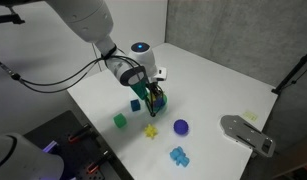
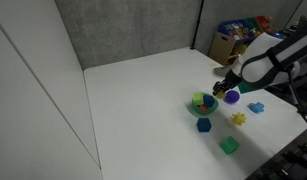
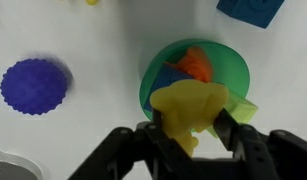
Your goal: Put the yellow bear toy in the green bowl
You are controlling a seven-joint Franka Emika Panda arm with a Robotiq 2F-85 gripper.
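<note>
Your jaws pinch the bear (image 3: 190,108), one dark finger (image 3: 128,150) on each side of its lower part, so the lumpy yellow body stands clear of the fingertips in the wrist view. You have the bear over the bowl (image 3: 233,68), where it covers part of the rim on the side nearest the jaws. It does not touch the bowl. Inside the bowl an orange piece (image 3: 198,60) and a blue piece (image 3: 169,78) lie close together.

Beside the bowl, a little apart from it, sits the purple ball (image 3: 35,85). A blue cube (image 3: 251,10) lies near the bowl on another side. In an exterior view the arm (image 2: 278,55) reaches down toward the bowl (image 2: 195,104), and the jaws are too small there to read.

Further out on the white bench (image 1: 213,80) you have the yellow star (image 1: 150,130) between the green cube (image 1: 120,120) and the ball (image 1: 180,127). A pale blue toy (image 1: 179,155) lies nearer the bench edge. A grey object (image 1: 248,133) rests well apart from the toys, at the far corner of the bench.
</note>
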